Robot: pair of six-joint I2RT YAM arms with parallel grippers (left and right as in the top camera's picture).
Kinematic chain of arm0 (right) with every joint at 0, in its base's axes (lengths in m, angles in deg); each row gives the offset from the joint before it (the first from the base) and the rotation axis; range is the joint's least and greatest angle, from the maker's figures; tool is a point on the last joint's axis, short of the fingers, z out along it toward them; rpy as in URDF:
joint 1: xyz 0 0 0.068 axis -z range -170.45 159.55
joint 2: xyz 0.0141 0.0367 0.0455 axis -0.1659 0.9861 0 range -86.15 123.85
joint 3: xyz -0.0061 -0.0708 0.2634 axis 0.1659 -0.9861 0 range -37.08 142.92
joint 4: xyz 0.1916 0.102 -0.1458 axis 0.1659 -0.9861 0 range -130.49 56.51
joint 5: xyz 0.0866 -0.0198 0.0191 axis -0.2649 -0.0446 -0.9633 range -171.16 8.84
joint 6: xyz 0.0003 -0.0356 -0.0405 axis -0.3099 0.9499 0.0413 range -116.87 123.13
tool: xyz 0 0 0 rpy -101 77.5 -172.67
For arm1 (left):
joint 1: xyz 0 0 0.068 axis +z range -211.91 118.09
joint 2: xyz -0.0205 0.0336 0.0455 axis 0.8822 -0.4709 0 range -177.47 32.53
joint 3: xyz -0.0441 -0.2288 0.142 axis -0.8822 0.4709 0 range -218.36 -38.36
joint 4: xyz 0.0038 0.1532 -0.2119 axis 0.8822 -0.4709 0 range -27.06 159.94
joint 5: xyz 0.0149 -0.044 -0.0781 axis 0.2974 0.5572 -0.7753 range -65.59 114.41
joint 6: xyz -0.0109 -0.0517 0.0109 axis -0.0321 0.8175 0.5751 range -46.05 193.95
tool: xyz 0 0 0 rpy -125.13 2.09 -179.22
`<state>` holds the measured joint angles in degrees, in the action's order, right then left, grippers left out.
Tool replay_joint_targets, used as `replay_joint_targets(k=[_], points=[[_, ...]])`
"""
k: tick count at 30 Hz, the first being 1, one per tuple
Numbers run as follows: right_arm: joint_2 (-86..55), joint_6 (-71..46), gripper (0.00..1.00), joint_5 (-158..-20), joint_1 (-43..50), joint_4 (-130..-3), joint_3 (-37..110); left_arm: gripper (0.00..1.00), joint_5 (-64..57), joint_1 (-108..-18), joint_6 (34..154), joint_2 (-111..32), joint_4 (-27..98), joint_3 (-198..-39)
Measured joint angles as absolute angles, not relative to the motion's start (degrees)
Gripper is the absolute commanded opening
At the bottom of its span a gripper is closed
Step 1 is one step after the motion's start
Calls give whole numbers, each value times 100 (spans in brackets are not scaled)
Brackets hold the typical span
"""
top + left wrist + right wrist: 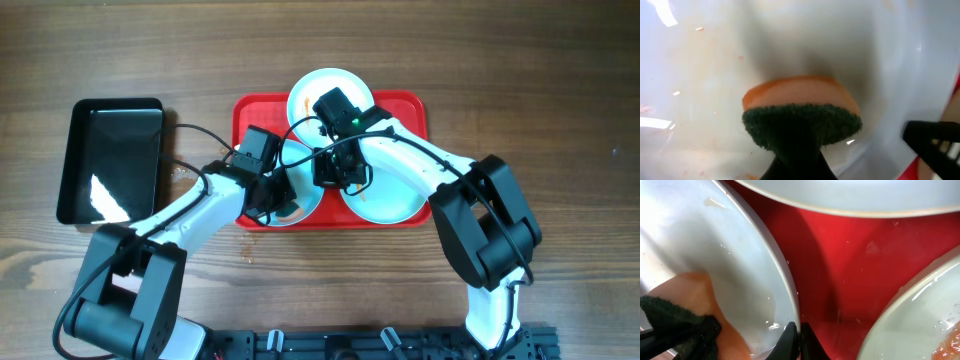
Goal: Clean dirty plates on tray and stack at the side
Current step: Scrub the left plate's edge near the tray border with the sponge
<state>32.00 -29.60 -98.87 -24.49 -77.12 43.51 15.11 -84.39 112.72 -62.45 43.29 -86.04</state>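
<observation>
Three plates (310, 95) are held in the tray (405, 105), one behind and two in front, with an orange smear seen on the front right one. The front left plate (740, 255) is pressed by a sponge (800, 107) clamped in the left gripper (278, 195), and the right gripper (796, 335) is set against that plate's rim with its fingers closed together. A black tray (110, 160) is placed well to the left.

no writing, label or number is legible (in any view).
</observation>
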Motion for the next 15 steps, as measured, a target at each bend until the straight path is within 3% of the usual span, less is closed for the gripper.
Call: replay_joint_targets(k=[10, 15], points=[[3200, -2939, 4, -9933, -2508, -7706, 4351, 4, 3391, -8353, 11591, -6225, 3288, -8764], [3204, -2928, 4, -9990, -2528, -7682, 4351, 4, 3631, -8203, 11676, -6208, 3275, -8771]])
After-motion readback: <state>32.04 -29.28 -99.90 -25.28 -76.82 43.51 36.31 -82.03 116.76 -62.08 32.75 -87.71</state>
